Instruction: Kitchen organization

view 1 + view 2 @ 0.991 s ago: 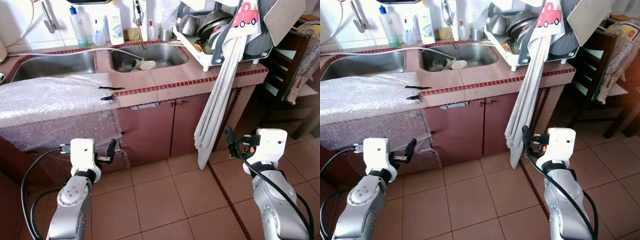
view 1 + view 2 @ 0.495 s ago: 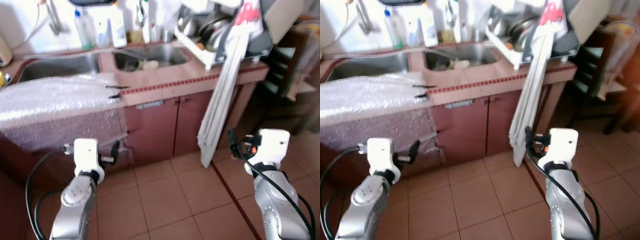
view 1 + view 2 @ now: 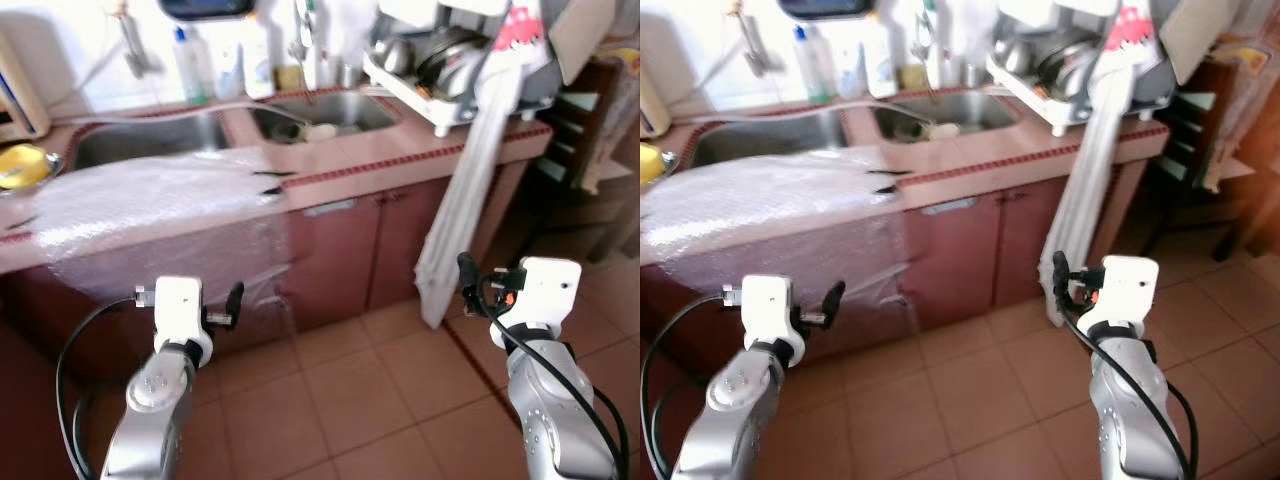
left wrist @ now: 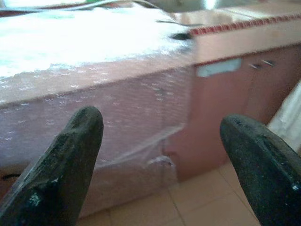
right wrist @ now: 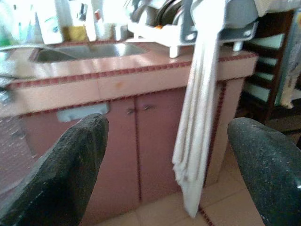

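I stand before a pink tiled kitchen counter (image 3: 400,160) with a double sink (image 3: 330,112). A dish rack (image 3: 450,75) full of pots and plates sits on the counter's right end, and a white towel (image 3: 465,190) hangs from it down to the floor. A sheet of bubble wrap (image 3: 150,200) covers the counter's left part and drapes down its front. My left gripper (image 3: 236,297) is held low, facing the wrapped cabinet, open and empty. My right gripper (image 3: 466,272) is low beside the towel, open and empty.
Soap bottles (image 3: 187,68) stand behind the sinks, and dishes lie in the right basin. A yellow item (image 3: 20,165) sits at the counter's far left. Cabinet doors (image 3: 370,245) lie under the counter. A dark wooden chair (image 3: 590,130) stands to the right. Terracotta floor tiles (image 3: 350,400) spread below.
The whole picture has shifted right, so the camera has turned left: the yellow item and more bubble wrap came into view. Both grippers keep their pose, open.
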{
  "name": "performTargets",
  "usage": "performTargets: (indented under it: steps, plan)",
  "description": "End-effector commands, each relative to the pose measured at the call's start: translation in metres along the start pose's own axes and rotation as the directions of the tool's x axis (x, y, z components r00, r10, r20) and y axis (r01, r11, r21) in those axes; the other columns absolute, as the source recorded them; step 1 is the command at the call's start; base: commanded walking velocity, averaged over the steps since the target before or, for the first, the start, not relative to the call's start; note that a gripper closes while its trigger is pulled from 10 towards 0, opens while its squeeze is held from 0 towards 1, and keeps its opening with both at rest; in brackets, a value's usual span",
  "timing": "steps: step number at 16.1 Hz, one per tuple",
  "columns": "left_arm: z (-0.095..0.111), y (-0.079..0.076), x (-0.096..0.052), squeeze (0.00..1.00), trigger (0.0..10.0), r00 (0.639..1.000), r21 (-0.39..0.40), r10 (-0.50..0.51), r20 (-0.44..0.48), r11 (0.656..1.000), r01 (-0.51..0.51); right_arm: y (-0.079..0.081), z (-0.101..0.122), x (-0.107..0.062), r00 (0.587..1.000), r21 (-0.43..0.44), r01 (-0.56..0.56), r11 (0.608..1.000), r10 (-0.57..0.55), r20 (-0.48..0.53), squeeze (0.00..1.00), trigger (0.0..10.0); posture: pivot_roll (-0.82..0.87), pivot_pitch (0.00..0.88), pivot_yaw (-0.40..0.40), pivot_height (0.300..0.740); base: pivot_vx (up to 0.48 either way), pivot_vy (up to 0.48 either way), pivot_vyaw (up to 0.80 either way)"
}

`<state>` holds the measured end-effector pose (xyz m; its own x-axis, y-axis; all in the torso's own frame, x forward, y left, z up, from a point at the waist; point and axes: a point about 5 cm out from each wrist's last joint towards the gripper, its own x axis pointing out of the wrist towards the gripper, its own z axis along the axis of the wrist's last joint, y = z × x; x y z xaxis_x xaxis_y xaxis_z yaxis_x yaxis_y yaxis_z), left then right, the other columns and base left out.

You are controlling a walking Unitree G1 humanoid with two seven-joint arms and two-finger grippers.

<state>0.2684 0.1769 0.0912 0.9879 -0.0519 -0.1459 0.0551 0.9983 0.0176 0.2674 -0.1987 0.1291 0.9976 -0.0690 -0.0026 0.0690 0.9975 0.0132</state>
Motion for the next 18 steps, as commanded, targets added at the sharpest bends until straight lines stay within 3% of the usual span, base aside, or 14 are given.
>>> performTargets:
  steps: [1, 7, 10, 16, 18]
  plan:
    - [0.005, 0.003, -0.001, 0.00, 10.0, 1.000, -0.034, -0.025, 0.007, 0.999, 0.026, 0.005, 0.003, 0.002, 1.000, 0.001, -0.014, 1.000, 0.014, 0.012, 0.00, 10.0, -0.07, 0.010, 0.018, 0.740, 0.000, 0.000, 0.00]
    - [0.011, -0.002, 0.001, 0.00, 10.0, 0.998, -0.037, -0.040, 0.051, 0.998, 0.042, 0.001, 0.006, 0.007, 0.999, -0.032, -0.031, 0.999, 0.032, 0.021, 0.00, 10.0, -0.07, 0.000, 0.008, 0.740, 0.000, 0.000, 0.00]
    - [0.011, -0.004, 0.001, 0.00, 10.0, 0.997, -0.041, -0.046, 0.057, 0.998, 0.049, 0.006, 0.008, 0.007, 0.997, -0.053, -0.061, 0.997, 0.063, 0.037, 0.00, 10.0, -0.07, 0.000, 0.007, 0.740, 0.092, 0.000, 0.00]
    - [0.012, -0.004, 0.003, 0.00, 10.0, 0.997, -0.046, -0.046, 0.057, 0.998, 0.049, 0.013, 0.011, 0.006, 0.993, -0.085, -0.099, 0.991, 0.105, 0.058, 0.00, 10.0, -0.07, 0.000, 0.012, 0.740, 0.358, 0.000, 0.00]
    - [0.012, -0.004, 0.003, 0.00, 10.0, 0.997, -0.046, -0.042, 0.062, 0.998, 0.045, 0.013, 0.011, 0.007, 0.993, -0.088, -0.096, 0.991, 0.101, 0.058, 0.00, 10.0, -0.07, 0.000, 0.012, 0.740, 0.366, 0.000, 0.59]
